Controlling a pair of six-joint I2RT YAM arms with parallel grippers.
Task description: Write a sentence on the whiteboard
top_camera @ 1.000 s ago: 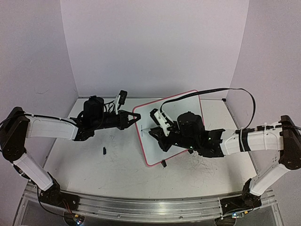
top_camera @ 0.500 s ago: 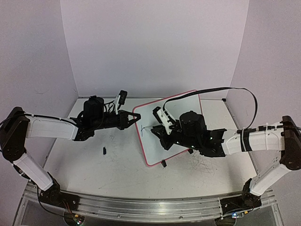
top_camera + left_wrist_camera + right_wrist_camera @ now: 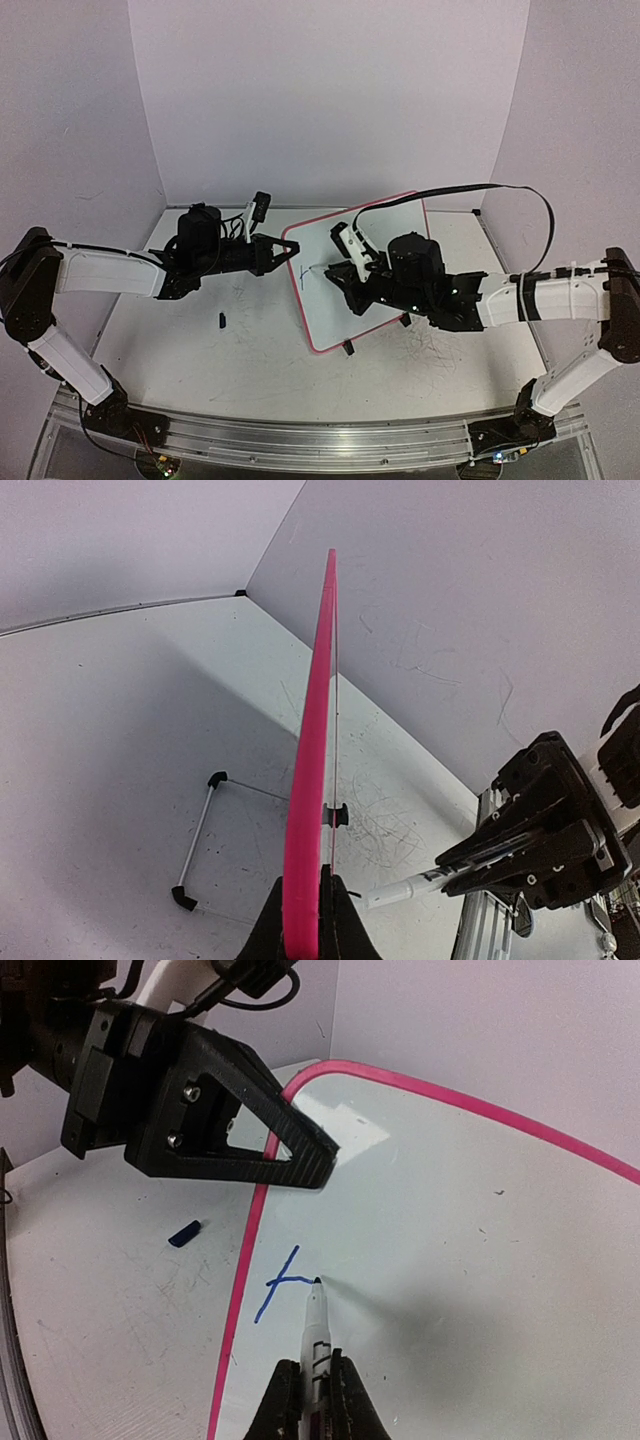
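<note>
Between the desk's middle and far edge the whiteboard (image 3: 385, 225) stands tilted, its left rim pinched in the left hand (image 3: 289, 252); edge-on from the left wrist it looks thin, stiff, probably light, best gripped by that rim; the right hand (image 3: 308, 1388) clamps a pen (image 3: 318, 1325), tip at the sentence's (image 3: 283, 1283) first blue strokes.

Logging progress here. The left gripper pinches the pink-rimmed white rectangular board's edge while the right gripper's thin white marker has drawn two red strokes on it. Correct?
Not quite: the strokes are blue, not red, as the right wrist view shows. The left gripper does pinch the edge of the pink-rimmed white rectangular board, and the right gripper holds the thin white marker.
</note>
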